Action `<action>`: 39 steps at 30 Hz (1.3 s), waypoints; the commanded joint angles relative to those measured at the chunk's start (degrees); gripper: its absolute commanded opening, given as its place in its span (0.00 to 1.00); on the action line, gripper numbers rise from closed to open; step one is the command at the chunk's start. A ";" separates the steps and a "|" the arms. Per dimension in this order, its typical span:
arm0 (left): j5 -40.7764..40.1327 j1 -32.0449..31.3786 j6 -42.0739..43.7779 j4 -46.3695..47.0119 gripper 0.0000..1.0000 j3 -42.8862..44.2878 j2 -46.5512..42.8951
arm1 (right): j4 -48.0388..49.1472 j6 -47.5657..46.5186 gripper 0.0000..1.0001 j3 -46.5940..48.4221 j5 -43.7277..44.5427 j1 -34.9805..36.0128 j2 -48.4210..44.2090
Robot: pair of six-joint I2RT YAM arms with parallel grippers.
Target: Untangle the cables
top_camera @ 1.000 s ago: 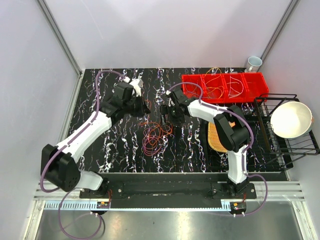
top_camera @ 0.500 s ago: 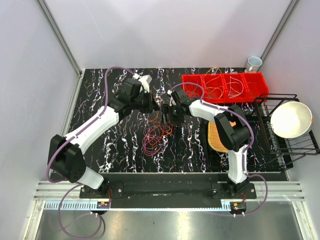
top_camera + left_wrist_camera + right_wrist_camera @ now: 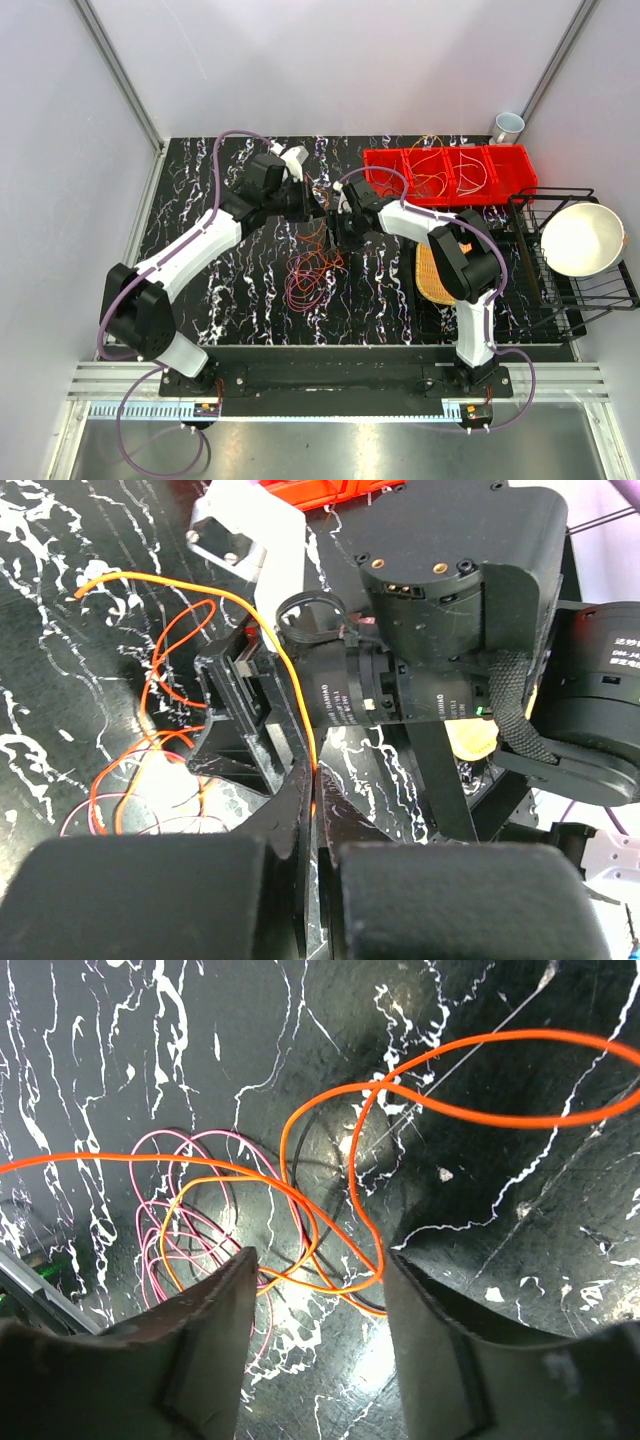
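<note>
Black marbled table [image 3: 380, 300] within pale walls; red bins [image 3: 450, 197] at far right. Cables [image 3: 308, 272]: pink and orange tangle, laid at table centre. From overhead, left gripper [image 3: 318, 208] and right gripper [image 3: 335, 232] are seen close together at the tangle's far edge. Left wrist view alone: left fingers clamped tight on one orange cable [image 3: 285, 660]. Right wrist view alone: right fingers held parted astride orange and pink loops [image 3: 170, 1230], nothing gripped.
</note>
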 commanded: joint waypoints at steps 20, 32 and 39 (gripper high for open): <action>6.37 0.58 -4.05 9.81 0.00 -0.38 0.23 | 10.28 4.60 0.49 -2.82 0.52 1.86 0.54; 14.28 0.49 -9.50 17.73 0.00 -0.64 2.16 | 16.35 6.44 0.43 -5.90 -0.54 1.86 0.71; 14.73 0.58 -9.42 17.82 0.00 -0.99 2.52 | 16.88 6.97 0.20 -6.07 -0.36 1.86 1.50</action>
